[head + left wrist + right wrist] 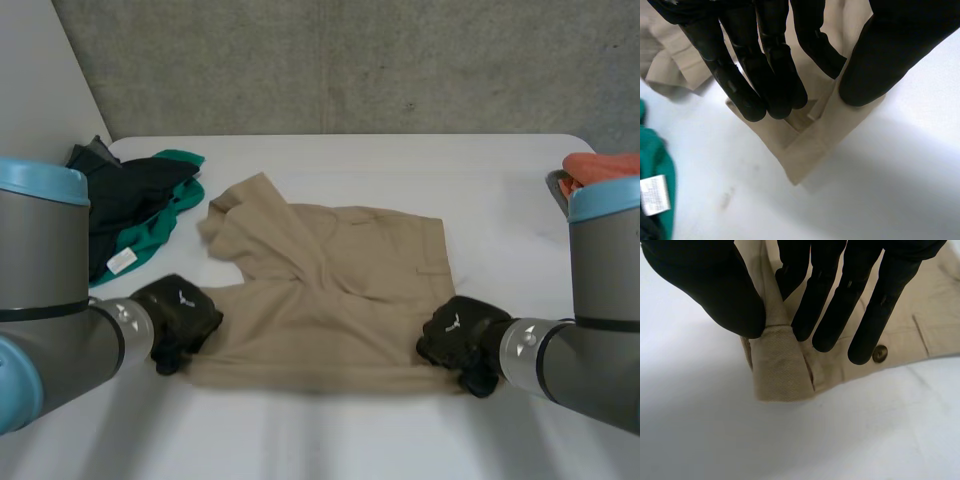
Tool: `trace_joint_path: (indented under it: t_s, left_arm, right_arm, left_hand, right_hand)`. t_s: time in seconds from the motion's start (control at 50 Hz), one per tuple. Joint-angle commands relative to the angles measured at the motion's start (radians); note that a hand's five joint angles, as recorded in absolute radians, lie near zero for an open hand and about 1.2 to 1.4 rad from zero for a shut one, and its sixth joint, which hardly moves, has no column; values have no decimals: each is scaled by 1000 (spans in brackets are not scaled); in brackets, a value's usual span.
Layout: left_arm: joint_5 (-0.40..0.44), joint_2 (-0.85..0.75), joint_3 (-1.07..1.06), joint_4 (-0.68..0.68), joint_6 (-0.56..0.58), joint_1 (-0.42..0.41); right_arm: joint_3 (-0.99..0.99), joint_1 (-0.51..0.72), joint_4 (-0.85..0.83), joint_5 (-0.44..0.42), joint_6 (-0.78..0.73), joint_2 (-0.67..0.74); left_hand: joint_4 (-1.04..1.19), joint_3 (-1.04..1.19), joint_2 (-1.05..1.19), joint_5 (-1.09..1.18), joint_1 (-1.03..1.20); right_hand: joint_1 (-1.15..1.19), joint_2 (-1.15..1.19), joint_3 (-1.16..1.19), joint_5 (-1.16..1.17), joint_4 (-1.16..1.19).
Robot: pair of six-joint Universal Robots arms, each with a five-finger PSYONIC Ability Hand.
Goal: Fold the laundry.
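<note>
Head view: we see a pair of tan shorts (330, 290) lying in the middle of the white desk (400, 170). The cloth looks thick and a bit stiff, like cotton. It lies mostly flat. One leg is bent over at the far left side and makes a pointy flap.

The left robot hand (180, 315) is black and sits at the near left corner of the shorts. The right robot hand (455, 340) is black too and sits at the near right corner.

Left wrist view: we see the left robot hand (775, 75) with its long fingers (742, 95) pointing down onto the cloth. The fat thumb (875, 75) is on the other side, and a small fold of the corner is pinched between them. The corner has a square shape with a neat hem. Near it we see a green cloth (655, 165) with a white tag (654, 195).

Right wrist view: we see the right robot hand (835, 305) pinching a raised ridge of cloth between its thumb (715, 290) and its fingers (812, 310). The weave shows fine slanted lines. A small round brown button (880, 353) sits by the fingertips.

Back in the head view, a soft heap of black and green clothes (130, 205) lies at the far left of the desk. A bit of orange cloth (600, 168) pokes in at the far right.
</note>
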Motion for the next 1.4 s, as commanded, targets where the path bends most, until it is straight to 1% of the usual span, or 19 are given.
trace_joint_path:
  t_s: [0.02,0.08,0.16,0.18,0.24,0.26,0.28,0.32,0.34,0.42,0.44,0.56,0.68,0.76,0.94,1.04,1.12,1.28,1.4]
  left_arm:
    - [3,-55,117,-41,48,-3]
    - [-5,-82,224,-36,25,-3]
    - [-7,-125,456,23,-50,-2]
    - [-5,-143,566,81,-82,0]
    - [-5,-161,718,186,-157,8]
    - [-8,-166,807,282,-223,18]
    - [-11,-165,846,336,-263,25]
    - [-27,-152,902,437,-337,34]
    - [-51,-136,935,524,-404,40]
    - [-96,-106,956,652,-499,38]
    - [-100,-102,953,652,-504,37]
    - [-102,-102,886,599,-498,25]
    - [-117,-111,696,576,-496,38]
    - [-119,-146,503,577,-493,26]
    - [-126,-260,233,542,-441,-2]
    - [-137,-223,147,487,-401,-8]
    - [-139,-143,85,419,-377,-24]
    - [-142,-23,-21,269,-308,-69]
    - [-146,10,-105,128,-240,-100]
  right_arm:
    - [-118,22,35,45,40,28]
    - [-178,33,-16,70,109,35]
    - [-312,53,-184,108,232,63]
    - [-380,58,-280,131,275,78]
    - [-477,65,-442,179,336,95]
    - [-535,65,-561,214,378,100]
    - [-562,67,-623,231,398,100]
    - [-603,67,-753,262,438,100]
    - [-628,68,-866,283,474,98]
    - [-675,82,-1047,291,525,106]
    - [-686,84,-1050,285,525,110]
    - [-777,91,-970,254,531,169]
    - [-769,76,-841,224,577,238]
    - [-656,67,-756,155,587,304]
    - [-375,27,-725,118,528,403]
    - [-283,18,-716,110,479,365]
    - [-232,24,-668,107,456,301]
    - [-186,27,-391,101,389,164]
    - [-157,-1,-105,104,248,114]
  left_hand:
    - [202,210,201,244,256]
    - [202,210,201,244,256]
    - [202,210,201,244,256]
    - [202,210,201,244,256]
    - [202,210,201,244,256]
    - [202,210,201,244,256]
    - [202,210,201,244,256]
    - [202,210,201,244,256]
    - [202,210,201,244,256]
    - [202,210,201,244,256]
    - [202,210,201,244,256]
    - [202,210,201,244,256]
    - [202,210,201,244,256]
    - [202,210,201,244,256]
    - [202,210,201,244,256]
    - [202,210,201,244,256]
    - [202,210,201,244,256]
    - [202,210,201,244,256]
    - [202,210,201,244,256]
  right_hand:
    - [292,230,210,224,207]
    - [292,230,210,224,207]
    - [292,230,210,224,207]
    - [292,230,210,224,207]
    - [292,230,210,224,207]
    - [292,230,210,224,207]
    - [292,230,210,224,207]
    - [292,230,210,224,207]
    - [292,230,210,224,207]
    - [292,230,210,224,207]
    - [292,230,210,224,207]
    - [292,230,210,224,207]
    - [292,230,210,224,207]
    - [292,230,210,224,207]
    - [292,230,210,224,207]
    - [292,230,210,224,207]
    - [292,230,210,224,207]
    - [292,230,210,224,207]
    - [292,230,210,224,207]
